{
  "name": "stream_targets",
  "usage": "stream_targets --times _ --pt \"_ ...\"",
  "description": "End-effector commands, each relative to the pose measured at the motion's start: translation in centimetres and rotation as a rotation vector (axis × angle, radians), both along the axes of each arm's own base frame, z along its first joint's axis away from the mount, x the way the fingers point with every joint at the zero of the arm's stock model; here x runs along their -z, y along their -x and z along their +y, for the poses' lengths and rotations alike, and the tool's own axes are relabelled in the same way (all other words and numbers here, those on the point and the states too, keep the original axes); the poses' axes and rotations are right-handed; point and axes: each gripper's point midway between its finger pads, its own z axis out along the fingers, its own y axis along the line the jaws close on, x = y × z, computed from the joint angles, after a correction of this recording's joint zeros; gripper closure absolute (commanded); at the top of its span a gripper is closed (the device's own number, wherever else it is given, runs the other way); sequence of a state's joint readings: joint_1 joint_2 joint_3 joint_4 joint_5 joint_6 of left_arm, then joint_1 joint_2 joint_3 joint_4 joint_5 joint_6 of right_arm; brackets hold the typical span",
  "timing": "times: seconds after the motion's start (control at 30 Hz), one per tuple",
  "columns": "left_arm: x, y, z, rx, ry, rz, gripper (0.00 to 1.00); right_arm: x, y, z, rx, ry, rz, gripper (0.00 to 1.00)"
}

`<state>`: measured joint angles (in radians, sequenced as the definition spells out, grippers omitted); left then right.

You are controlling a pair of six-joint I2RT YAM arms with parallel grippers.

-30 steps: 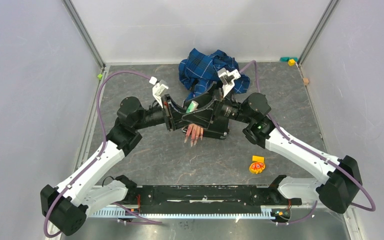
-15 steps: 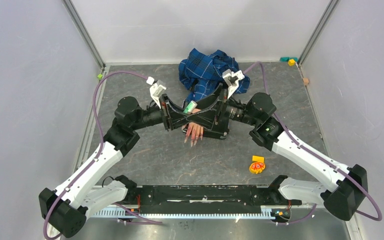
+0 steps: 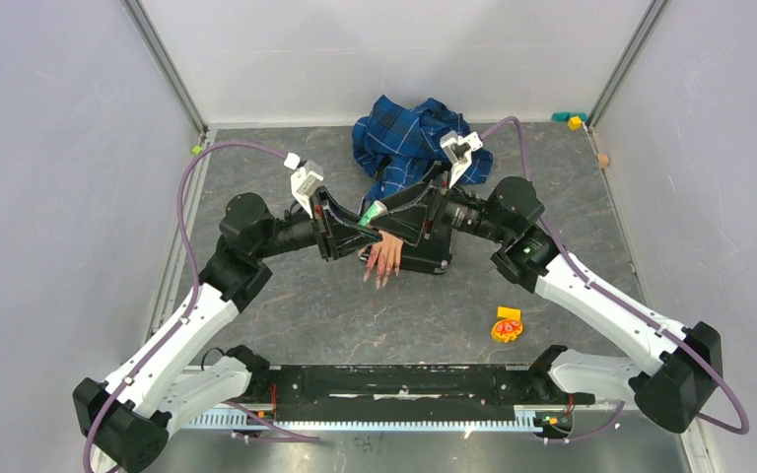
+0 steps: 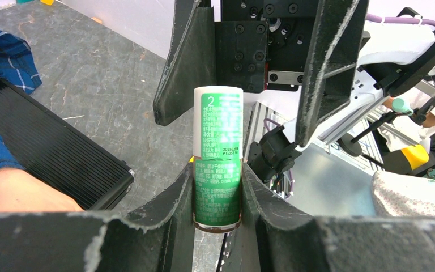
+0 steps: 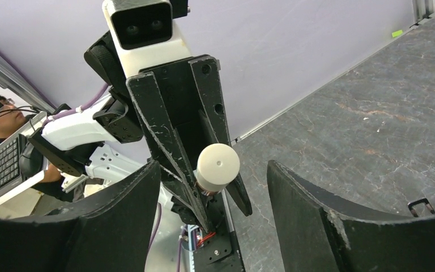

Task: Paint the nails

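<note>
My left gripper (image 3: 363, 219) is shut on a green nail polish bottle (image 3: 373, 211) with a white cap and holds it above the table. In the left wrist view the bottle (image 4: 217, 170) stands clamped between my left gripper's jaws (image 4: 217, 190). My right gripper (image 3: 406, 210) faces it and is open. In the right wrist view the white cap (image 5: 218, 163) lies between the spread jaws of the right gripper (image 5: 214, 171), untouched. The pale mannequin hand (image 3: 386, 251) lies below on a black block (image 3: 426, 260). Its pink-red nails (image 3: 378, 277) point to the near side. The blue plaid sleeve (image 3: 409, 138) lies behind.
A yellow and orange object (image 3: 506, 325) lies at the front right. Small coloured blocks (image 3: 574, 120) sit in the back right corner, a tan one (image 3: 603, 160) by the right wall and a green bit (image 3: 197, 150) by the left rail. Walls close three sides.
Both arms have drawn slightly apart: the left gripper with the bottle has moved left, the right gripper a little right and back. The bottle stays in the left gripper.
</note>
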<state>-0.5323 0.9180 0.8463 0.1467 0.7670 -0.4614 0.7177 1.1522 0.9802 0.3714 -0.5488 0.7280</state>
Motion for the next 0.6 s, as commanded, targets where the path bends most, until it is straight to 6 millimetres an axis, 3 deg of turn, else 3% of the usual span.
stream_targets --times 0.0,0.3,0.47,0.57 --pt "-1.9 0.6 0.1 0.024 0.019 -0.099 0.98 -2.9 0.2 0.2 -0.022 -0.061 -0.054 0.28" --pt "-1.7 0.4 -0.1 0.03 0.015 -0.087 0.98 -2.5 0.0 0.5 -0.031 -0.067 -0.046 0.41" --pt "-1.6 0.4 -0.1 0.032 0.012 -0.083 0.98 -1.9 -0.1 0.5 -0.028 -0.06 -0.036 0.54" --pt "-1.5 0.3 -0.2 0.033 0.011 -0.078 0.97 -1.5 -0.2 0.6 -0.026 -0.047 -0.037 0.69"
